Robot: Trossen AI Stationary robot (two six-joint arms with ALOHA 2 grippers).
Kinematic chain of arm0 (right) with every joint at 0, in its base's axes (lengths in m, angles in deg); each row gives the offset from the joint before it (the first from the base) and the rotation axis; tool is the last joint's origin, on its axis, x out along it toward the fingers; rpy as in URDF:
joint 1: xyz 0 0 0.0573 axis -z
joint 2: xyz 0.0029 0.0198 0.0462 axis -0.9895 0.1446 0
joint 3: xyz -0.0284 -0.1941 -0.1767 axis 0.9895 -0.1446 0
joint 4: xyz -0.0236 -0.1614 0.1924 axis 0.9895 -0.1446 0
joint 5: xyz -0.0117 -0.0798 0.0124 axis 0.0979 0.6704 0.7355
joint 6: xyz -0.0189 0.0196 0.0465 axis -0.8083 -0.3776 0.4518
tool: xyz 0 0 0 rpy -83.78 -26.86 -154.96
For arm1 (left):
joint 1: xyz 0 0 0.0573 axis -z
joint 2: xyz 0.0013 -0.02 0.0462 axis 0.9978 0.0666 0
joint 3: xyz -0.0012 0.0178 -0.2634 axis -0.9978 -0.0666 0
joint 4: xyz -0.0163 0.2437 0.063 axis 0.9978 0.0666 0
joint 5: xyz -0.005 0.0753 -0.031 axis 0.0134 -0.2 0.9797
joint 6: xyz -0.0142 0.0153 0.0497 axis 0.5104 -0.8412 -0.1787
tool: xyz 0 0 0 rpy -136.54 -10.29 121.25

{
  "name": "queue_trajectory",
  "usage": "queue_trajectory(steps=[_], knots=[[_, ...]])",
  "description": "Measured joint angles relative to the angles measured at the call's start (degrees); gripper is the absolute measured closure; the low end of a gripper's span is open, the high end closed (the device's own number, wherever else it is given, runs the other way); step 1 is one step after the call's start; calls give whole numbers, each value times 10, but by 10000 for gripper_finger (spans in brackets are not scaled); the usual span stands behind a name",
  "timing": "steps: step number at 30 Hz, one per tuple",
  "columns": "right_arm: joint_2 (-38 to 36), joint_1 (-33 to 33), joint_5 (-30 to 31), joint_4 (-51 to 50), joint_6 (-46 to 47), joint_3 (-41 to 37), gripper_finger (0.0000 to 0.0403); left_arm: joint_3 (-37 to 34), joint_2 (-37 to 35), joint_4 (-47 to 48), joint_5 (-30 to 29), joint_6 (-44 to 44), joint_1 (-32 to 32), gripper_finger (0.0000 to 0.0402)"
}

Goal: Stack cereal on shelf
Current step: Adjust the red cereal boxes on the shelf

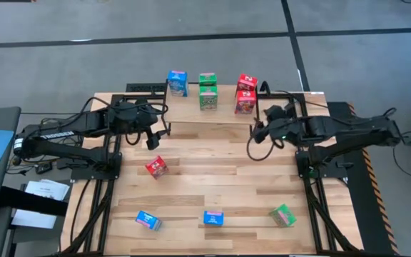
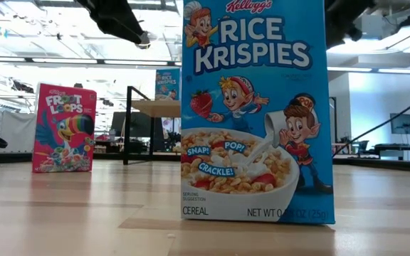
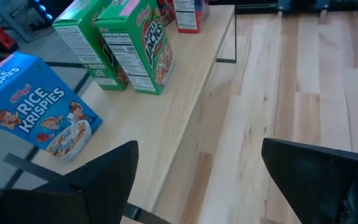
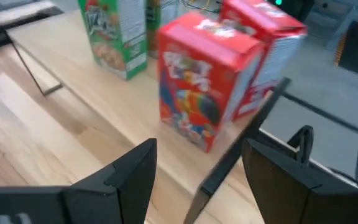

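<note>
Five boxes on shelf (image 1: 223, 100) at far edge of surface (image 1: 212, 193): one blue box (image 1: 178, 82), two green boxes (image 1: 207, 90), two red boxes (image 1: 245, 94).

Four left on surface: red box (image 1: 156, 166) left of middle; second blue box (image 1: 148, 220), third blue box (image 1: 213, 218) and green box (image 1: 282, 215) along near edge.

My left claw (image 1: 153, 135) open, empty, near shelf's left end. My right claw (image 1: 257, 127) open, empty, near shelf's right end.

Roughly half done.
</note>
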Motion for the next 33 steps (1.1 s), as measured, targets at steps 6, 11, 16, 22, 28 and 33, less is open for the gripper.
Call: queue_trajectory(steps=[6, 11, 16, 22, 28, 33], knots=[[54, -15, -9, 86, -73, -11, 143, 0, 0, 5, 0, -6, 0, 70], [91, -16, -13, 131, -112, -11, 143, 0, 0, 6, 0, -16, 0, 70], [111, -11, -13, 158, -125, -11, 143, 0, 0, 11, 0, -16, 0, 70], [138, 14, -14, 176, -125, -11, 143, 0, 0, 12, 0, -16, 0, 70], [159, 32, -23, 180, -124, -11, 143, 0, 0, 12, 0, -15, 0, 70], [167, 47, -28, 178, -106, -11, 143, 0, 0, 13, 0, -15, 0, 70]])
